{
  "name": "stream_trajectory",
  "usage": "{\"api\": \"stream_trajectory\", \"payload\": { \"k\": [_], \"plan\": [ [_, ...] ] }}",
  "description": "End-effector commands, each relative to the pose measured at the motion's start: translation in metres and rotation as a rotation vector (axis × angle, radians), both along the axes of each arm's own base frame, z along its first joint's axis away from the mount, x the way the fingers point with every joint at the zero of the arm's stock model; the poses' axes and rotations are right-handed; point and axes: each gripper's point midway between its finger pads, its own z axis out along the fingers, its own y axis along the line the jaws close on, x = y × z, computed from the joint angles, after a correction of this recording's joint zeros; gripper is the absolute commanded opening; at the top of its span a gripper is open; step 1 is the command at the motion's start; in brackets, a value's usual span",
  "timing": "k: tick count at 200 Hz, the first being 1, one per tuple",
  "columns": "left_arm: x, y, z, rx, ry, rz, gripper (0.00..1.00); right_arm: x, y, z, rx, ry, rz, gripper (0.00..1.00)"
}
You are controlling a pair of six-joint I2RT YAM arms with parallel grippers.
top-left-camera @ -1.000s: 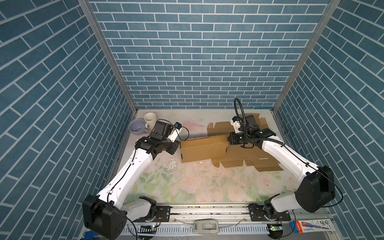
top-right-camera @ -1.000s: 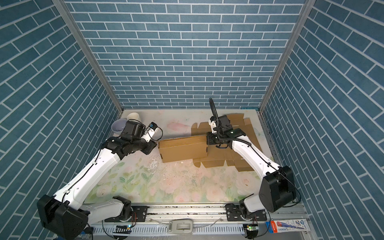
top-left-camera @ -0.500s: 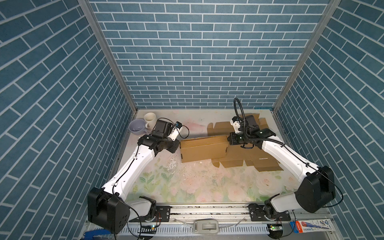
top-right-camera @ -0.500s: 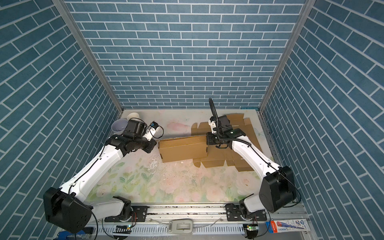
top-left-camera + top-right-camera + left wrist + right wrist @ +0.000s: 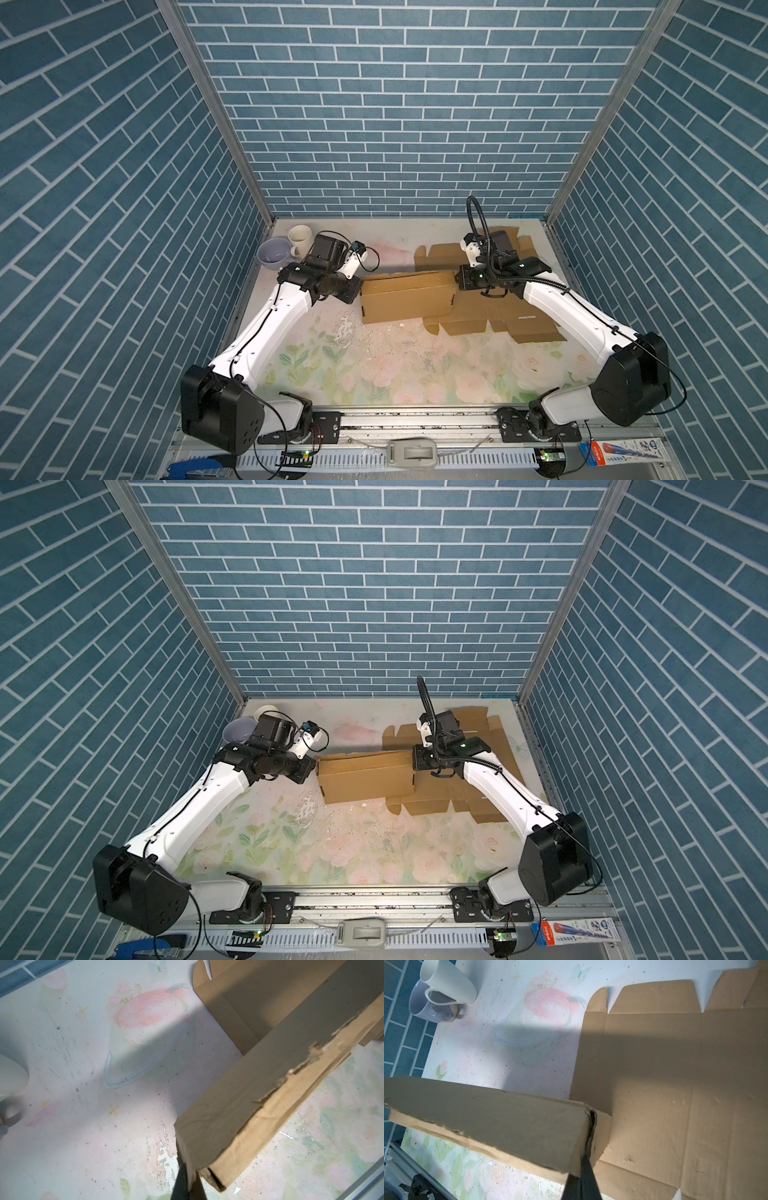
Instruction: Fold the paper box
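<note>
Top view — paper box (image 5: 405,301), long axis left-to-right

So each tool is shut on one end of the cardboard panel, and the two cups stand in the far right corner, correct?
No: the white mug and lavender cup stand in the far left corner in both top views. The left tool and right tool are each shut on an end of the cardboard panel.
</note>
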Motion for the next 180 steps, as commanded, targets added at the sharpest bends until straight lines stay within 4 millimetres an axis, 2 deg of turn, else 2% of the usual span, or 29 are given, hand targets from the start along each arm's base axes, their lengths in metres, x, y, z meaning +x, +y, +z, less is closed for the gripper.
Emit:
{"api": "stream_trajectory", "payload": {
  "k": [1, 63, 109, 146, 180],
  "plan": [
    [-0.012, -0.007, -0.005, -0.051, 0.119, 0.005, 0.02, -0.021, -0.005, -0.018, -0.050, 0.112, -0.014, 0.00],
    [-0.004, -0.011, 0.011, -0.214, 0.164, 0.076, 0.02, -0.024, -0.003, -0.022, -0.059, 0.113, -0.012, 0.00],
    [0.002, -0.013, 0.006, -0.304, 0.197, 0.132, 0.00, -0.024, -0.002, -0.022, -0.060, 0.112, -0.009, 0.00],
    [0.009, -0.011, 0.014, -0.359, 0.183, 0.161, 0.00, -0.024, -0.002, -0.023, -0.061, 0.113, -0.008, 0.00],
    [0.012, -0.009, 0.003, -0.361, 0.203, 0.188, 0.00, -0.024, 0.000, -0.023, -0.056, 0.112, -0.009, 0.00]
  ]
}}
